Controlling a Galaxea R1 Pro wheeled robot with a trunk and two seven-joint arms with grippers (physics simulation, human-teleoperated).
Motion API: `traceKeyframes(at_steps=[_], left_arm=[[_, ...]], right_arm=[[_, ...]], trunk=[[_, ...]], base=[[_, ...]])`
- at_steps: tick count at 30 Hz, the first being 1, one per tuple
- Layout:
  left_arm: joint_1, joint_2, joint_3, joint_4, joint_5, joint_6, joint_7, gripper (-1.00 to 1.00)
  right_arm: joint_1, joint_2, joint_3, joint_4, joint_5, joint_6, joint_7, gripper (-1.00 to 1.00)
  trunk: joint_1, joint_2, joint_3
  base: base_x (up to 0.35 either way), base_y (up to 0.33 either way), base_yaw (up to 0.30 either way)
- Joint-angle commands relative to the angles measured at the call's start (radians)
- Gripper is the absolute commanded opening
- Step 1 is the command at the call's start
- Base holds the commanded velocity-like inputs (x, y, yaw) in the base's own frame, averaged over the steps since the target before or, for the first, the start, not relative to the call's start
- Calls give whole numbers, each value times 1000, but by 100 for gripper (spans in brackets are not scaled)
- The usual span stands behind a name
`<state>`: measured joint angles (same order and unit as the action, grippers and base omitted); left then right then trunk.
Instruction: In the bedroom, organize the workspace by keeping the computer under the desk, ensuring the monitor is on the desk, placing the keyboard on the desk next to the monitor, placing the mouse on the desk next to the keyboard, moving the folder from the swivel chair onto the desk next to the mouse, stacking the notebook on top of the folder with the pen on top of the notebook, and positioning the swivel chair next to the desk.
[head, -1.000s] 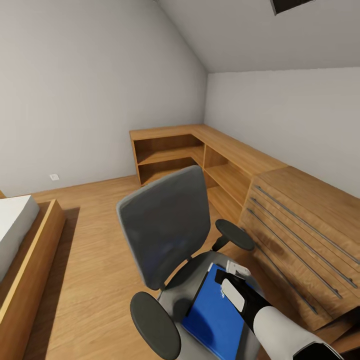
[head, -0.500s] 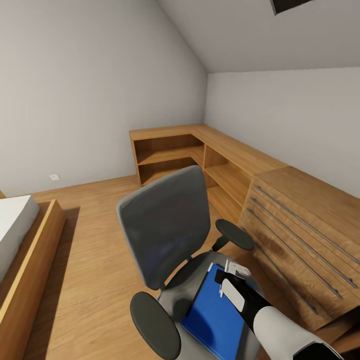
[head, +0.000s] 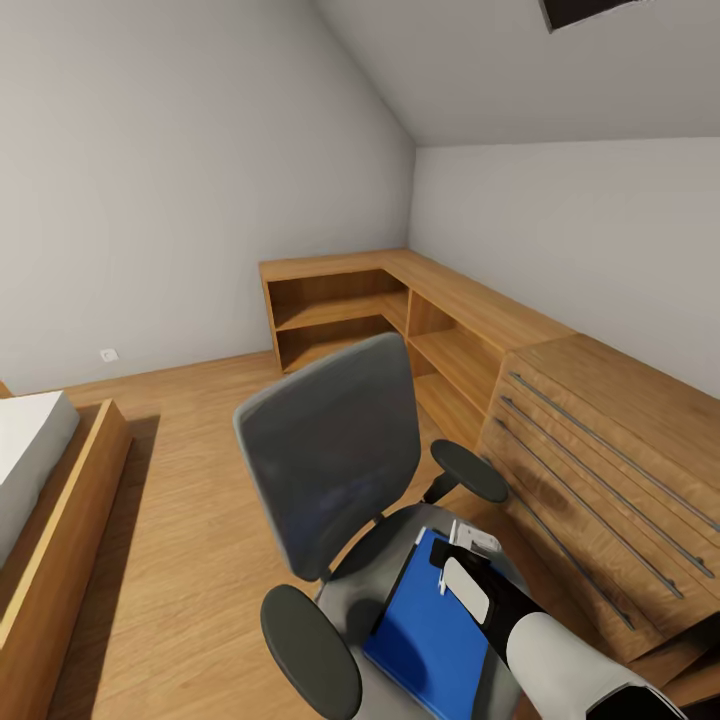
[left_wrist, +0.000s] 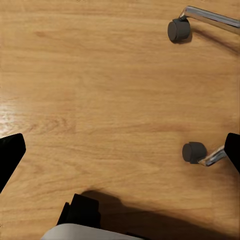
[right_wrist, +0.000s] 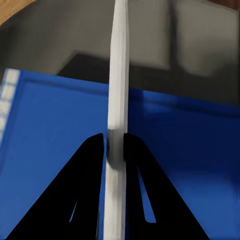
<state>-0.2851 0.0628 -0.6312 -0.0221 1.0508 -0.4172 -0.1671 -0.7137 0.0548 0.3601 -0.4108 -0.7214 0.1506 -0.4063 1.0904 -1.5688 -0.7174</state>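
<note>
Our right gripper (right_wrist: 114, 150) pinches a slim white pen (right_wrist: 118, 75) above the flat blue folder (head: 430, 630), which lies on the grey swivel chair (head: 330, 460). We judge the pen step in hand — next, carry it off to the desk. Our left gripper (left_wrist: 120, 150) hangs spread over wooden floor (left_wrist: 100, 75).

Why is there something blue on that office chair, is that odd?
Yes: a blue folder lies on the swivel chair's seat, not on a desk. The right gripper above it is shut on a thin white object.

Blue folder (head: 430, 630), grey swivel chair (head: 335, 455), white pen (right_wrist: 117, 100), black hand (right_wrist: 114, 150).
</note>
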Motion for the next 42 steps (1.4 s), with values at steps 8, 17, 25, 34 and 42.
traceKeyframes(at_steps=[8,17,25,34,42], left_arm=[[-1,0,-5,1,11,-2,-6,100],[0,0,-5,1,12,-2,-6,100],[-1,0,-5,1,14,1,-5,100],[0,0,-5,1,14,3,-5,100],[0,0,-6,1,14,3,-5,100]], right_arm=[[-1,-1,9,-3,-6,3,-7,-100],[0,-2,13,-60,-5,2,-5,-100],[0,-1,14,-66,-6,4,-4,-100],[0,-1,14,-65,-6,4,-3,-100],[0,0,16,-65,-6,2,-3,-100]], trunk=[[-31,56,24],[-65,119,53],[-96,175,78],[-131,238,106],[-161,294,131]], base=[[0,0,0],[0,0,0],[0,0,0],[-166,0,0],[-318,0,0]])
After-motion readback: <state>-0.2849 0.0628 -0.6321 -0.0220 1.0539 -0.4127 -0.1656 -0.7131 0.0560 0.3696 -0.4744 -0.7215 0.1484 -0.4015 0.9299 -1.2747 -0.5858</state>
